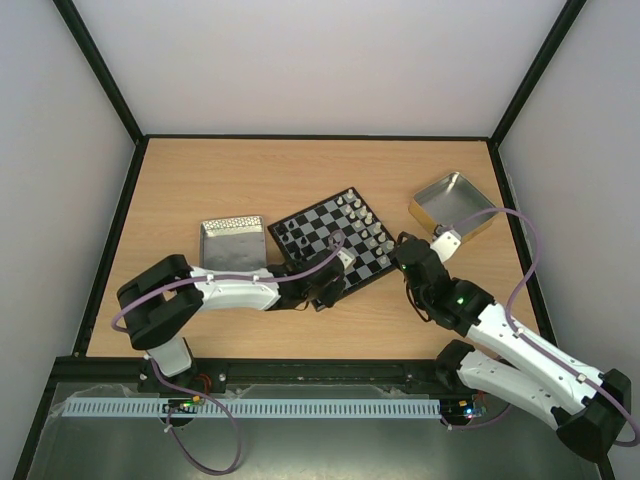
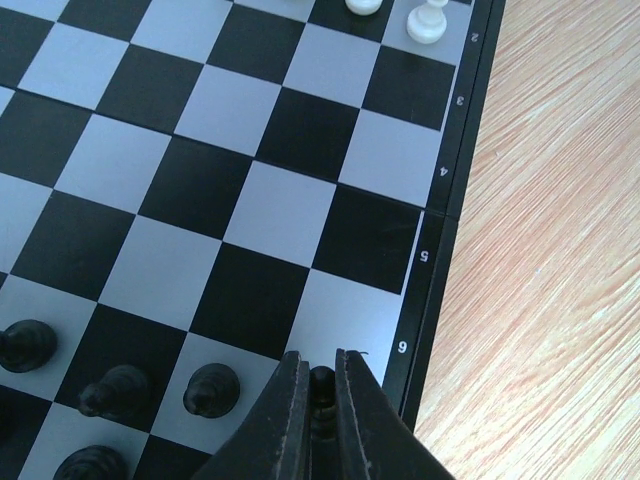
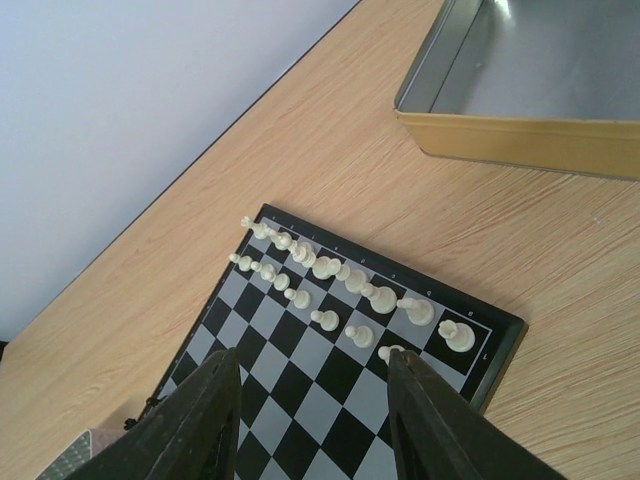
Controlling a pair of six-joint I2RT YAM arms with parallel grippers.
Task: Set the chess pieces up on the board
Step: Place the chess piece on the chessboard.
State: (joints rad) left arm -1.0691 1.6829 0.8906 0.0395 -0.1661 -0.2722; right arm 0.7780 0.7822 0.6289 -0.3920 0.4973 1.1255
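The board (image 1: 318,226) lies tilted at mid table. White chess pieces (image 3: 326,268) stand in two rows along its far right side, and a few black chess pieces (image 2: 212,390) stand on its near left side. My left gripper (image 2: 321,378) is shut on a small black piece (image 2: 322,385) low over the squares at the numbered rim (image 2: 432,300), next to the black pawns. My right gripper (image 3: 312,362) hangs open above the white side with nothing between its fingers. Its right finger (image 3: 420,410) is just beside a white pawn (image 3: 384,352).
A gold-sided metal tin (image 3: 520,140) sits on the wood behind the board's right corner (image 1: 452,204). A second, silvery tin (image 1: 232,248) lies to the left of the board, close to my left forearm. Walls enclose the table.
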